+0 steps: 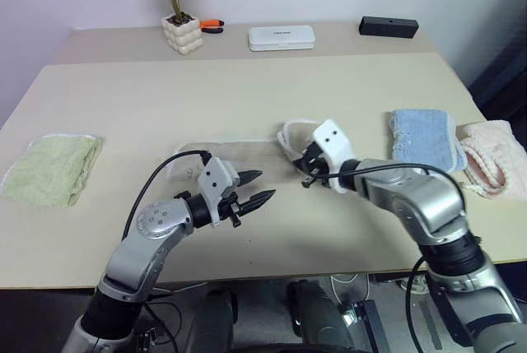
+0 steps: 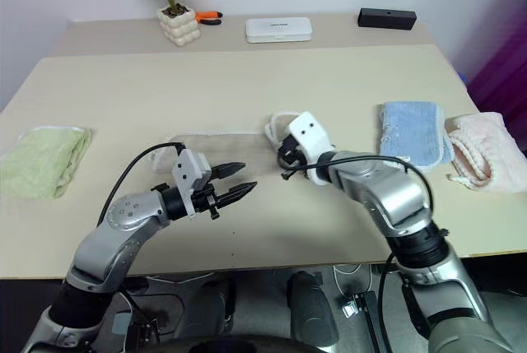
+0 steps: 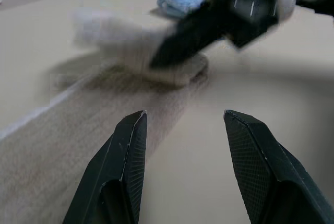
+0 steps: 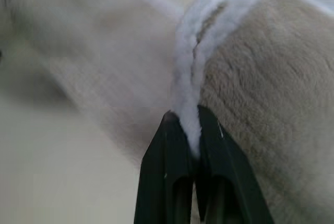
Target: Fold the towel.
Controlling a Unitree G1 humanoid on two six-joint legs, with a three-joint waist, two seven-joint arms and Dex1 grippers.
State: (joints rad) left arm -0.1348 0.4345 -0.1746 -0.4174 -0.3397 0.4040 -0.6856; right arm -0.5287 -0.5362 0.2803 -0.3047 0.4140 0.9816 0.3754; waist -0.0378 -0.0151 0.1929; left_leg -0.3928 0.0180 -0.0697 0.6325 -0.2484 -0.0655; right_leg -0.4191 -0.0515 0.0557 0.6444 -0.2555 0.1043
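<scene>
Nearest the camera, the left gripper (image 1: 257, 188) hovered just above the table (image 1: 123, 98) near its front edge, its two black fingers (image 3: 122, 177) spread apart with nothing between them, pointing toward the middle of the table. Just beyond and to the right of it, the right gripper (image 1: 308, 174) reached in from the right — its fingers pinched tight on the white trim of the towel (image 4: 261, 93), two layers of that edge caught together between the tips. That end of the beige-tan towel was lifted off the table and curled over at the gripper, while the rest of it lay flat on the tabletop, stretching left from the gripper to a spot just behind the left gripper's wrist.

Farther out to the left, a pale green towel (image 1: 49, 170) lay folded near the table's left edge, well apart from both arms. On the right side, a light blue towel (image 1: 422, 139) lay folded, with a pink towel (image 1: 494, 160) just beside it at the right edge.

At the far end sat a potted plant (image 1: 177, 7) in a white knobbly pot, orange-handled pliers (image 1: 211, 25) beside it, a flat white case (image 1: 282, 37) — and a black box (image 1: 388, 26) to the right.
</scene>
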